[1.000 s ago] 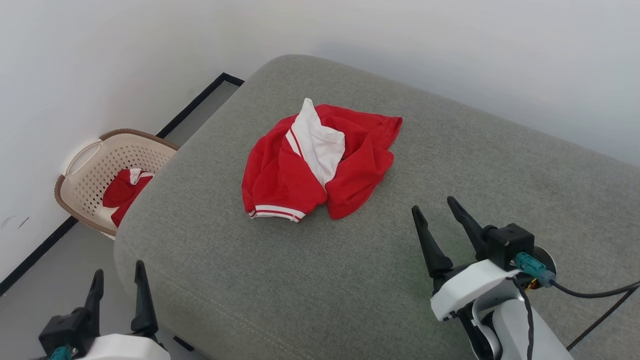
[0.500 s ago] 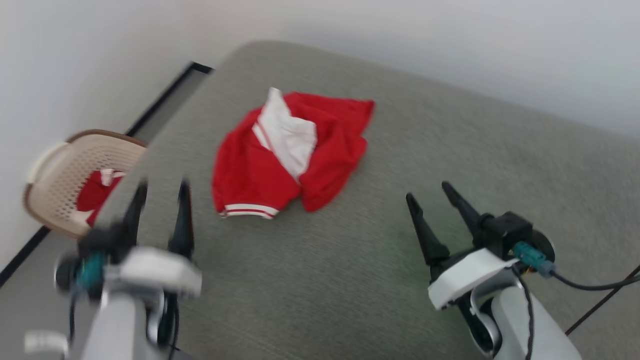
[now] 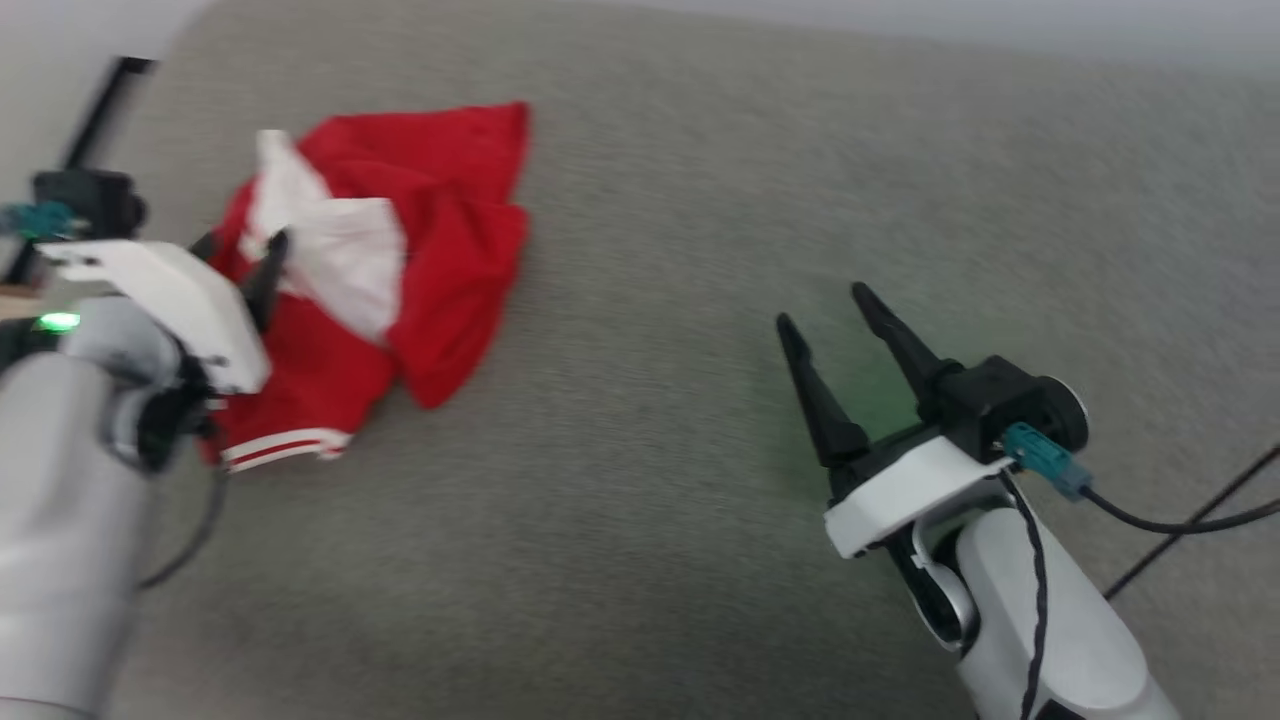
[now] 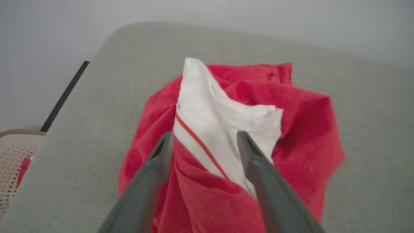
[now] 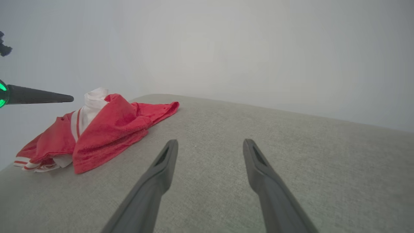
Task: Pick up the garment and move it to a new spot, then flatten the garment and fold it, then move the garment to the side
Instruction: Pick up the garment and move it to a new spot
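Head view is blurred, but the garment (image 3: 440,250) shows clearly: it lies in a crumpled heap on the wide grey cushion (image 3: 650,520), toward the left far part of it. A white sleeve with a red stripe lies on top of the red cloth, and a white-red-white striped hem lies at the near edge of the heap.

The left gripper (image 3: 240,262) is over the left side of the heap with its 2 fingers apart, and they hold nothing. In the left wrist view the 2 fingers stand on either side of the white sleeve; whether the tips touch the cloth I cannot tell. The pale left forearm (image 3: 60,520), with a small green light (image 3: 58,322), covers the left edge of the garment in the head view.

The right gripper (image 3: 820,305) is well apart from the garment, on the right side above the cushion, also with its fingers spread and not holding anything. A black cable (image 3: 1180,520) runs from its wrist to the right.

Behind the cushion is a plain pale wall (image 5: 226,48). Beside the left edge of the cushion, lower down, there is a beige perforated basket (image 4: 13,152) with a piece of red cloth (image 4: 22,170) inside, and a black strip (image 4: 64,95) runs along the bottom of the wall.
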`<state>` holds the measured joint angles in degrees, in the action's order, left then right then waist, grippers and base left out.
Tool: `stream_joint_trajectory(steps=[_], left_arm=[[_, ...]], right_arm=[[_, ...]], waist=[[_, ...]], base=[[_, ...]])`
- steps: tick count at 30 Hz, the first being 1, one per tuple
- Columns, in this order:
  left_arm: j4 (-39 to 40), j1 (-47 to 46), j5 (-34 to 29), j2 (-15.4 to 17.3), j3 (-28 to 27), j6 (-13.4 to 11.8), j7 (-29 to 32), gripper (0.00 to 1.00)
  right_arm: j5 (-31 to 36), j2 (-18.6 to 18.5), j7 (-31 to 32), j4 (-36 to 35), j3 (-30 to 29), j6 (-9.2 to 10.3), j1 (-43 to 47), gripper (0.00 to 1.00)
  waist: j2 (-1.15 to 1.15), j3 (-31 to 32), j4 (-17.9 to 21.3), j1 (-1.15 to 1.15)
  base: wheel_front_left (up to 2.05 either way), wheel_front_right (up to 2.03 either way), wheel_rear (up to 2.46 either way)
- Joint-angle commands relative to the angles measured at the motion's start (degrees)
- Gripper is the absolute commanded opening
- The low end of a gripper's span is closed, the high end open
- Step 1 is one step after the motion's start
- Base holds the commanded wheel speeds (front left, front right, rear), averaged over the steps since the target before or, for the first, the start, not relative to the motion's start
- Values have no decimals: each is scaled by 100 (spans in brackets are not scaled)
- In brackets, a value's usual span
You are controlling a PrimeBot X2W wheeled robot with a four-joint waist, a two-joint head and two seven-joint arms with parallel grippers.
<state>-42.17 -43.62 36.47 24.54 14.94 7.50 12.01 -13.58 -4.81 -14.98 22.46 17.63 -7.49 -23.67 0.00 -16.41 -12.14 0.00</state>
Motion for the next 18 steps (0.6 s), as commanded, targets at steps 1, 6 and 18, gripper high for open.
stream_joint_trajectory(steps=[1,6,18], left_arm=[[-51,-167,361,343,229,-7,480,100],[-116,-287,1087,834,597,-7,1399,100],[-563,-313,2156,1199,1307,-6,2256,100]], right_arm=[[20,41,-28,-47,67,-1,-103,100],[5,77,-28,-97,172,-1,-200,100],[-36,175,-28,-307,494,-1,-503,100]], waist=[[0,-410,495,0],[0,-628,762,0],[0,-1271,1401,0]], base=[[0,0,0],[0,0,0],[0,0,0]])
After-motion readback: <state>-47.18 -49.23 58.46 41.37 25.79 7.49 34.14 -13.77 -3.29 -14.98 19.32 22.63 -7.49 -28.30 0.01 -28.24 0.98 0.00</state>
